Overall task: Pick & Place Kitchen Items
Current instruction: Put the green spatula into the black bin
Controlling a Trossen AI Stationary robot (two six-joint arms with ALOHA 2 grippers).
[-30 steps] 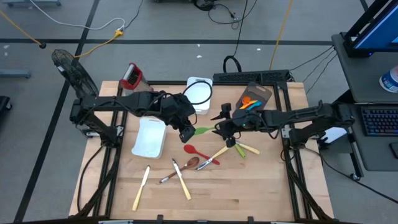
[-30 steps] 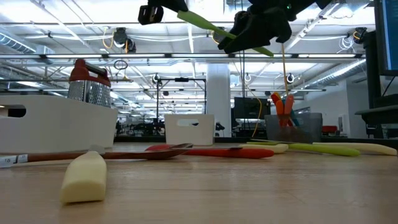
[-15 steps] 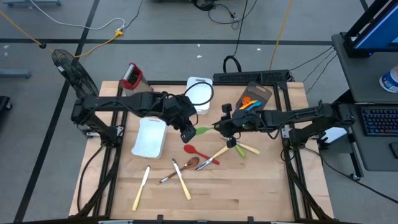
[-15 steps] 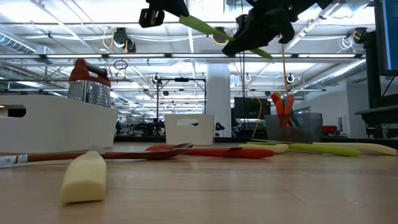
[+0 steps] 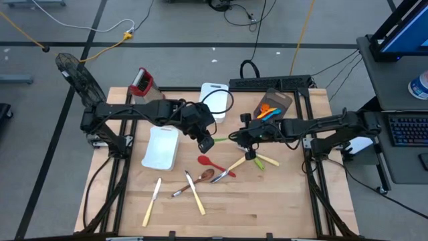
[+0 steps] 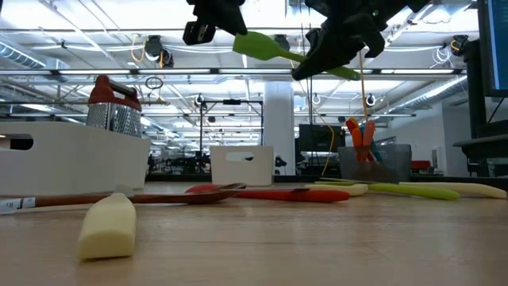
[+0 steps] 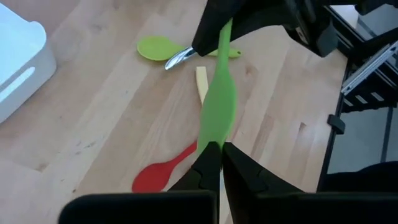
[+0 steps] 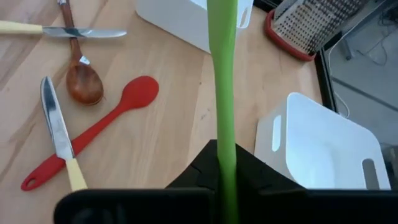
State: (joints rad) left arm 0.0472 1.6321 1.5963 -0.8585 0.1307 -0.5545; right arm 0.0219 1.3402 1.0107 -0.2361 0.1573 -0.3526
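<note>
On the wooden table, both arms meet above the centre. Left gripper and right gripper each have their fingers closed on opposite ends of one green spatula, held tilted in the air over the boards.

Containers, largest first:
- White rectangular bin, left of centre; contents cannot be made out.
- Second white bin, at the far edge, partly hidden by the left arm; its contents cannot be told either.
- Grey bin, far right of centre; holds orange and blue utensils standing on end. The low view shows only the orange handles above its rim.

Loose items:
- Box grater with red top, at the far left corner.
- Red spoon, lying flat under the held spatula.
- Brown wooden spoon, beside the red spoon.
- Cream-handled knives, near the front edge.
- Light green spoon, seen clearly only from the left wrist.

The right wrist and low views both show the grater's perforated metal face.
</note>
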